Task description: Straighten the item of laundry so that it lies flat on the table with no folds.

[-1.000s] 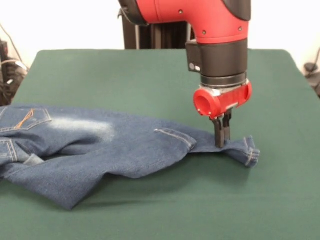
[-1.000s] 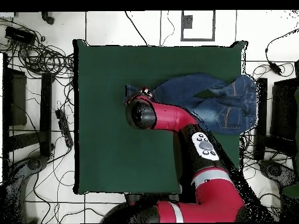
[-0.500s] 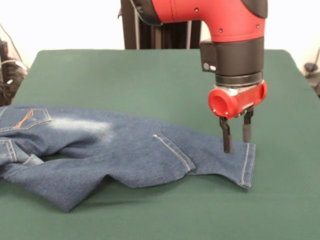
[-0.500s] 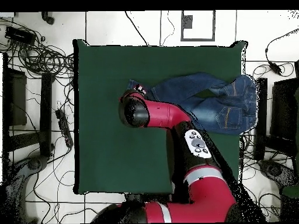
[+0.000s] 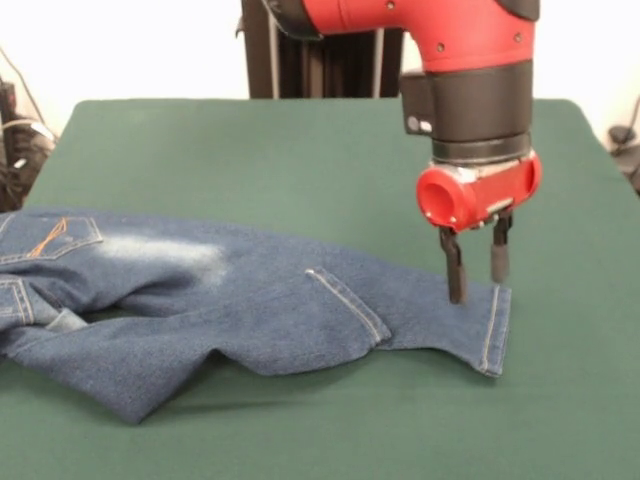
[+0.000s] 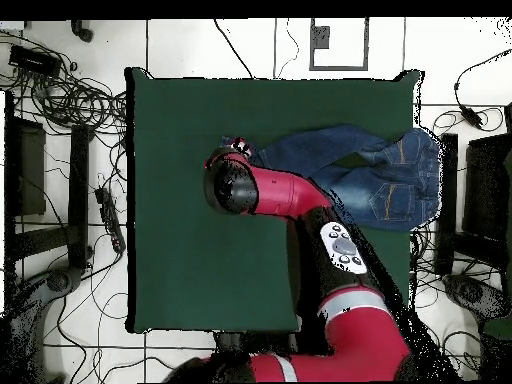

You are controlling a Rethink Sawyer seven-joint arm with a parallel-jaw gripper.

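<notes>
Jeans: The small pair of blue denim jeans (image 5: 230,300) lies on the table, stretched from the 9 o'clock edge of the front view toward 4 o'clock. From overhead (image 6: 375,175) it sits at about 2 o'clock on the cloth.
Leg: One leg (image 5: 420,315) runs out to the 4 o'clock side and ends in a stitched hem (image 5: 492,330) that lies flat on the cloth.
Folds: The denim is not flat; the near edge bulges and lifts off the table at about 7 o'clock, throwing a shadow beneath it, and a seamed flap (image 5: 345,305) lies across the middle.
Pocket: An orange-stitched back pocket (image 5: 55,238) shows at 9 o'clock, beside a pale faded patch (image 5: 165,250).
Cut off: The waistband end runs past the front view's 9 o'clock edge; from overhead the arm covers the hem end of the leg.
Table: The dark green table (image 5: 250,150) extends well beyond the garment on every side but the waistband's, which runs over the table's 3 o'clock edge, seen from overhead (image 6: 200,260).
Gripper: The gripper (image 5: 475,285) hangs below a red collar, its two dark fingers (image 5: 455,275) spread apart and holding nothing. The tips hover just above the leg near the hem; whether the nearer tip touches the denim is hard to make out.
Arm: The red and black arm (image 6: 300,200) comes up from 6 o'clock in the overhead view and hides the gripper there.
Surroundings: Cables (image 6: 60,90) lie tangled on the tiled floor at 10 o'clock overhead.
</notes>
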